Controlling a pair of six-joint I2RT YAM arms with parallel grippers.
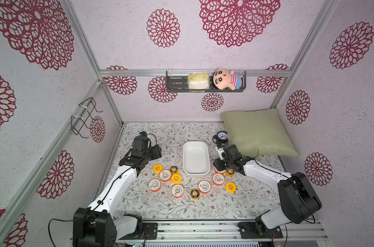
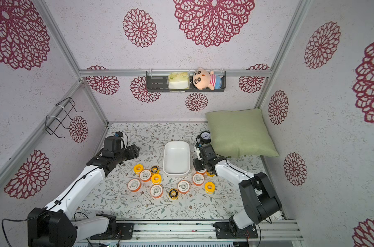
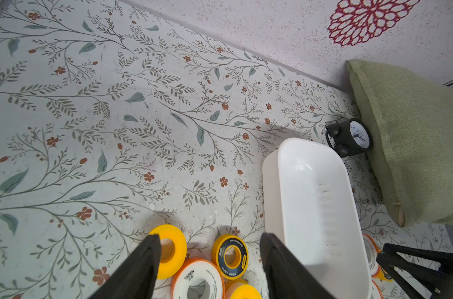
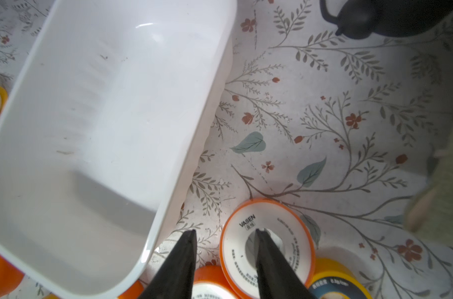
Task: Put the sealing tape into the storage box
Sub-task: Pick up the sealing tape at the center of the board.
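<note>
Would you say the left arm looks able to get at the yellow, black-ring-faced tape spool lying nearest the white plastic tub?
Probably yes: the left gripper is open and aimed at that black-faced spool, with nothing covering it, though a white-faced orange-rimmed spool and the tub wall crowd it.

Light: bright, even, overhead | Shadows: soft, short | Glare: highlight on storage box point(image 4: 145, 25) wall | Blur: pillow point(image 4: 450, 181), alarm clock point(image 4: 391, 15) in the right wrist view | Edges: both top views bowed
</note>
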